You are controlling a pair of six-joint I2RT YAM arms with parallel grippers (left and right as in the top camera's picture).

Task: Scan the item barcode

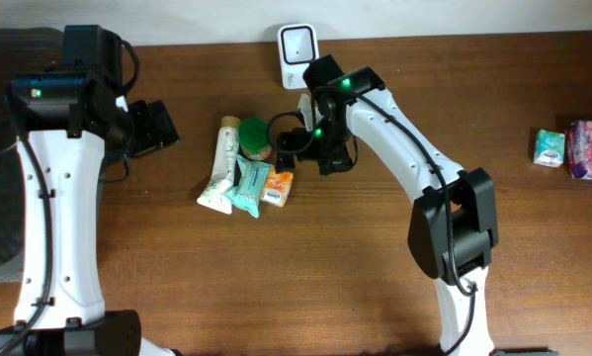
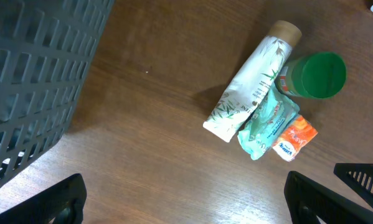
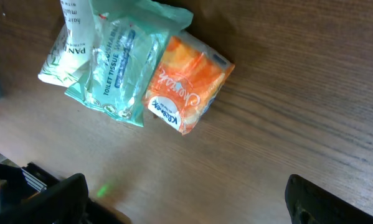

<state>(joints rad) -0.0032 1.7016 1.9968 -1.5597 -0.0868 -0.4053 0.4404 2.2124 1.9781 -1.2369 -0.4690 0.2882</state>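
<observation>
Picking step: the right claw (image 3: 192,200), wide and empty like the left claw (image 2: 186,202), must lower and close on the orange pack (image 3: 186,84).

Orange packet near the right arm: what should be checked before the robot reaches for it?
1. Right gripper open: ok.
2. Orange packet uncovered on top: ok.
3. Packet clear of neighbours: not ok, it touches the teal tissue pack.
4. Barcode location visible: cannot tell.
5. Scanner in sight, not covered: ok.
6. Left gripper open, apart from the packet: ok.
</observation>
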